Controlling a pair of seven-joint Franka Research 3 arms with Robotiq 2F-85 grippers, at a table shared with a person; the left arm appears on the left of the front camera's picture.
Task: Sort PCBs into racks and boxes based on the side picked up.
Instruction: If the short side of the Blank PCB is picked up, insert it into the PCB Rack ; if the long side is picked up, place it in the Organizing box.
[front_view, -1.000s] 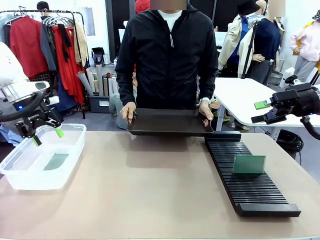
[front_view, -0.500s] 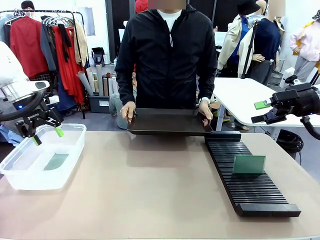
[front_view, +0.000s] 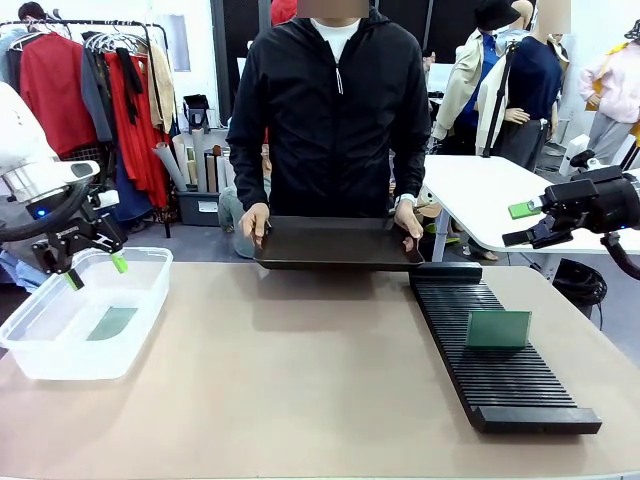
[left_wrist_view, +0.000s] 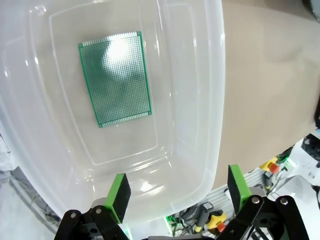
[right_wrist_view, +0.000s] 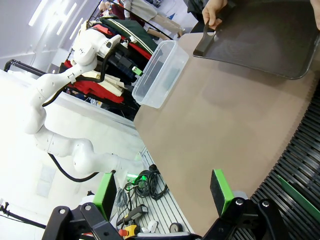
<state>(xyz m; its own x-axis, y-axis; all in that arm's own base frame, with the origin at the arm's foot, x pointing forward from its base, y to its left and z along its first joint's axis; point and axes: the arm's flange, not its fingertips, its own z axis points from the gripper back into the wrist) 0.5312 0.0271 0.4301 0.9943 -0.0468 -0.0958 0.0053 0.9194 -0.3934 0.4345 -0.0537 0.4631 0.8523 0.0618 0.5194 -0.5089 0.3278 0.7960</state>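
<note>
left gripper (front_view: 92, 272): jaws spread, empty, above clear box (front_view: 60, 350) rim | box: one PCB (left_wrist_view: 115, 78) flat on floor | right gripper (front_view: 522, 224): jaws spread, empty, raised off bench's (front_view: 300, 390) right edge | rack (front_view: 495, 370): second PCB (front_view: 498, 328) on edge, apparently slotted | person: both hands hold dark tray (front_view: 335, 245) at far side

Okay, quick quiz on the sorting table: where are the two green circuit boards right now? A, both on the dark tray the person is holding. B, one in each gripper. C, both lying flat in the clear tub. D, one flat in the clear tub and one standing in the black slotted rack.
D: one PCB lies flat on the bottom of the clear tub, and the other PCB stands upright in the black rack.
</note>
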